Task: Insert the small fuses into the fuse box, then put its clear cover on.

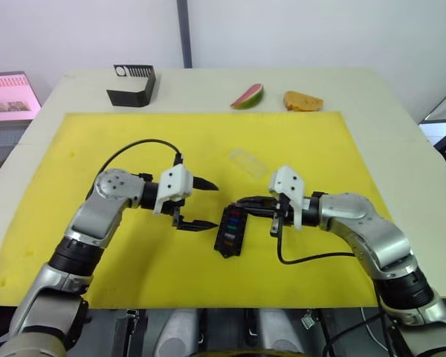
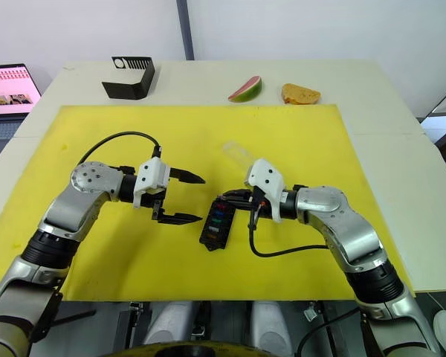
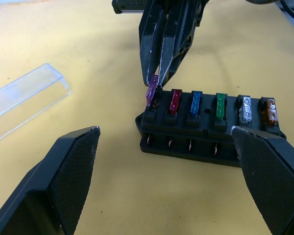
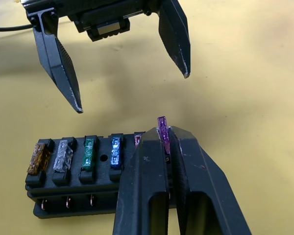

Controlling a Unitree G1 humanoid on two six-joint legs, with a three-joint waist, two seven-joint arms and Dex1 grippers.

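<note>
Pinching the purple fuse [image 3: 152, 91] between closed fingers, the right gripper [image 1: 241, 202] holds it tilted at the end slot of the fuse box [image 1: 230, 231], its lower edge at the slot mouth. Red, blue, green, grey and amber fuses sit seated in the same row. Left gripper [image 1: 202, 203] hovers just beside the box, fingers spread wide, empty. Clear cover [image 1: 247, 162] lies on the yellow mat [image 1: 134, 134], beyond the box, apart from it.
</note>
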